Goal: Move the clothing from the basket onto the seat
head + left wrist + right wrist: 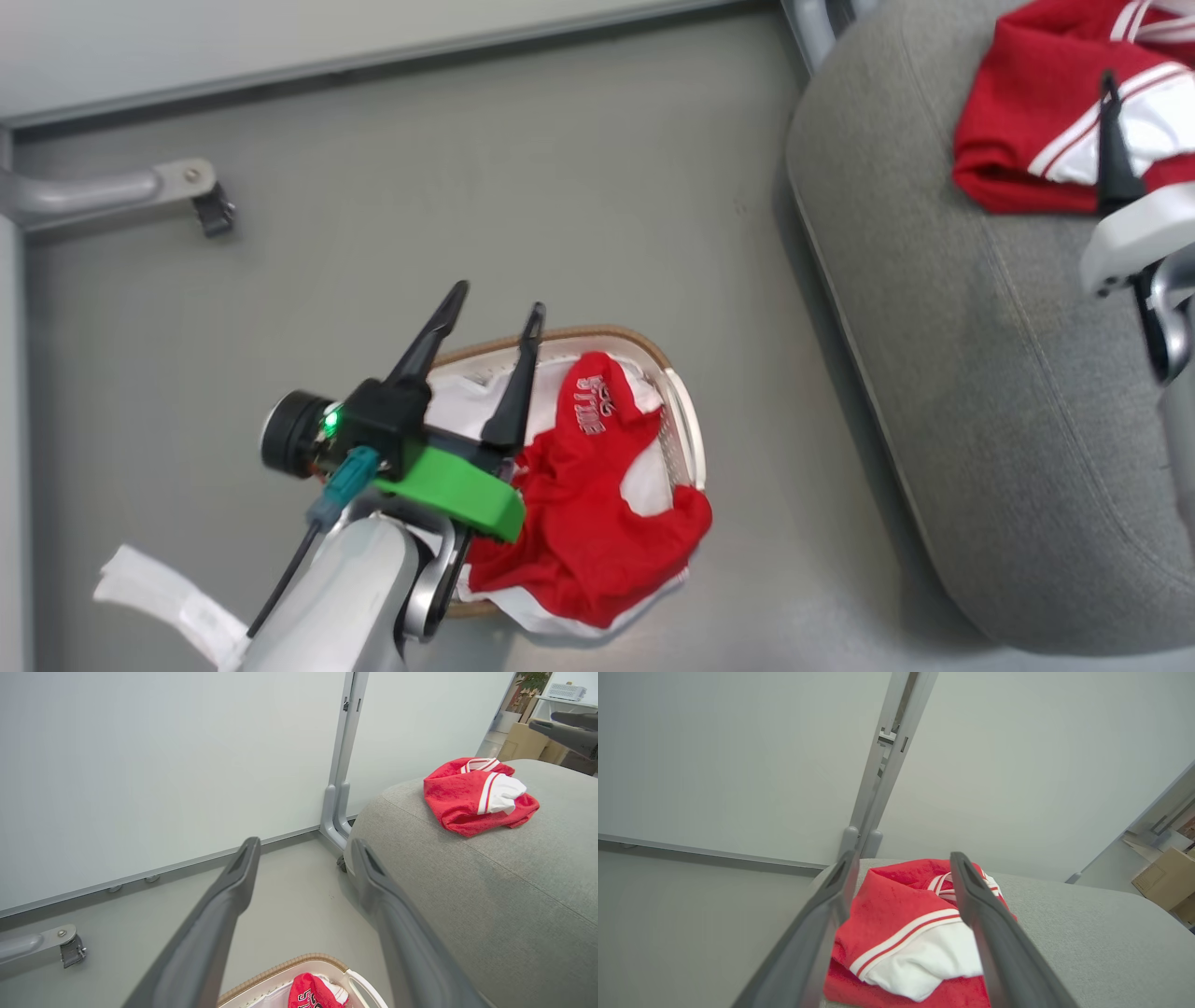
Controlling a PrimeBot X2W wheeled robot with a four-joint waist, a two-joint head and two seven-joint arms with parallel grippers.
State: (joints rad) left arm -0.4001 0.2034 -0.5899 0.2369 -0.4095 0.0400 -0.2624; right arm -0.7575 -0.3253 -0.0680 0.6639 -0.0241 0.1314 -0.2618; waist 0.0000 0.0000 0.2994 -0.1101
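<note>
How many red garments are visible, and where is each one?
2. The striped garment lies on the seat; the printed garment lies in the basket, spilling over its rim. Others may be hidden under it.

Part of the basket behind the left gripper, striped red garment partly beyond the head view's edge.

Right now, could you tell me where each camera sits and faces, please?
Head: on the head, looking down at floor, basket and seat; left jaws lower left, right jaws at right edge.
Left wrist: above the basket, facing wall and seat; own open jaws.
Right wrist: over the seat, facing the striped garment; own open jaws.
Both wrist views share the striped garment on the seat.
</note>
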